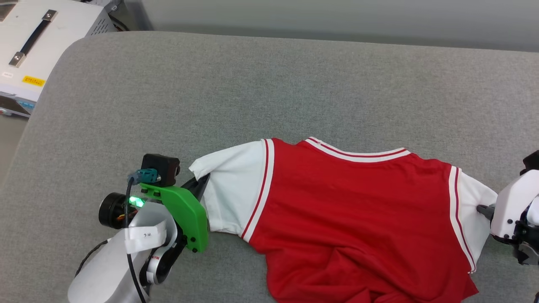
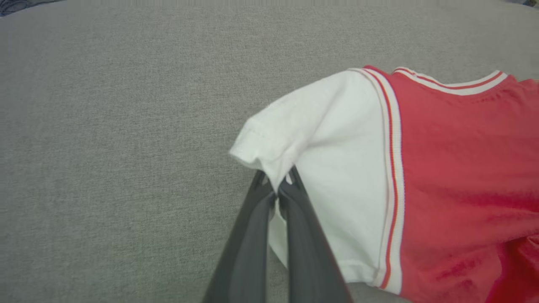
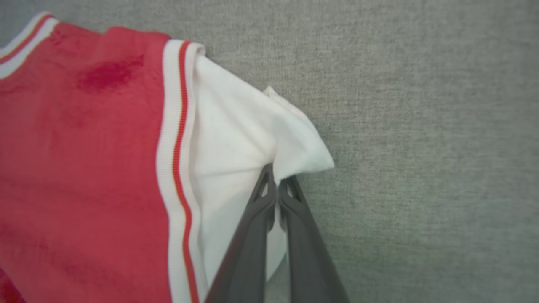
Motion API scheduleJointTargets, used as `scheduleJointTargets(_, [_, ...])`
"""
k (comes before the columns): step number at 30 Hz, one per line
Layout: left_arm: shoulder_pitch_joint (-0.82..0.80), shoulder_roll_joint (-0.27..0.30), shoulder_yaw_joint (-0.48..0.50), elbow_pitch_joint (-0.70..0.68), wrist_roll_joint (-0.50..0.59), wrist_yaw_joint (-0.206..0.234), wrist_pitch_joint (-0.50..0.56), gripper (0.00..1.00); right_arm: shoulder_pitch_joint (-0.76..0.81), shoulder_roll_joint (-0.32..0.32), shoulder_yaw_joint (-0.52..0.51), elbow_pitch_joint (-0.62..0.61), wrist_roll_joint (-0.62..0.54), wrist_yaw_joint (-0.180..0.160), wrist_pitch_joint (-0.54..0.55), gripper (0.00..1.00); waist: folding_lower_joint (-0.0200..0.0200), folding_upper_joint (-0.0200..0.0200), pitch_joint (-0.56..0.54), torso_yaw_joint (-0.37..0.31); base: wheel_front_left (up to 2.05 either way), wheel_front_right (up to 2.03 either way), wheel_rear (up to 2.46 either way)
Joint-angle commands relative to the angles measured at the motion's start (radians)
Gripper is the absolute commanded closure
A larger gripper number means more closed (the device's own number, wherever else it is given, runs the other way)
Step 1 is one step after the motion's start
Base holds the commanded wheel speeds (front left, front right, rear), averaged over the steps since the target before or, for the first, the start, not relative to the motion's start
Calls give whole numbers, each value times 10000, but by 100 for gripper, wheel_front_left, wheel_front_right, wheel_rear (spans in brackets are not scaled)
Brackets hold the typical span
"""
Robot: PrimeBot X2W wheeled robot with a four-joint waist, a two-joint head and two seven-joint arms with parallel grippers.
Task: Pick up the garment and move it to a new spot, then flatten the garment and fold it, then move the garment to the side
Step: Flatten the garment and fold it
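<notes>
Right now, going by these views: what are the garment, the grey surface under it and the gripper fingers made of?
garment: soft knit fabric, matte, likely cotton or polyester blend; creases and drapes, ribbed striped trim at the armholes.
grey surface: woven, felt-like upholstery cloth, matte, fine heathered grain.
left gripper's fingers: dark grey, smooth, matte, probably moulded plastic or rubber; can't tell which.

The garment (image 1: pixel 337 210) has a solid red body and plain white short sleeves. Its neckline and armhole seams carry white ribbed trim with a thin red stripe. The padded surface (image 1: pixel 269 84) is uniform mid-grey with a fine heathered weave.

The left gripper (image 2: pixel 276 187) has dark grey fingers, a bright green bracket (image 1: pixel 185 210), a black camera housing (image 1: pixel 160 164) and a teal plug (image 1: pixel 147 173). The right gripper (image 3: pixel 278 181) has dark grey fingers and a white casing (image 1: pixel 511 206). The equipment case (image 1: pixel 71 25) is white, with a black handle (image 1: pixel 36 35) and a yellow label (image 1: pixel 33 81).
</notes>
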Motion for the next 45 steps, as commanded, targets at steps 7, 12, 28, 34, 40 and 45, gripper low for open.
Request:
scheduleJointTargets(7, [-235, 37, 506, 255, -459, -137, -380, 100, -380, -83, -217, -670, -241, 6, -666, 100, 0, 0, -759, -81, 0, 0, 0])
scheduleJointTargets(12, [-1132, -200, 994, 740, -994, -649, -670, 100, -923, -183, -495, -1158, -395, 6, -986, 100, 0, 0, -1116, -101, 0, 0, 0])
scheduleJointTargets(28, [-6999, -487, 2064, 5497, -825, -1997, -2807, 100, -5991, 148, -404, -97, -1213, 6, -2915, 100, 0, 0, 44, -982, 0, 0, 0])
scheduleJointTargets(34, [-9528, -385, 2340, 6822, -823, -2158, -3315, 100, -8594, 182, -264, 709, -1587, 6, -4056, 100, 0, 0, 1129, -1262, 0, 0, 0])
scheduleJointTargets(40, [-11585, -274, 2431, 7491, -654, -2218, -3884, 100, -10792, 127, -48, 1332, -1720, 6, -4865, 100, 0, 0, 2225, -1397, 0, 0, 0])
scheduleJointTargets(45, [-12438, -376, 2303, 7996, -514, -2258, -4153, 100, -12029, 187, 401, 2067, -1551, 6, -5479, 100, 0, 0, 3110, -1461, 0, 0, 0])
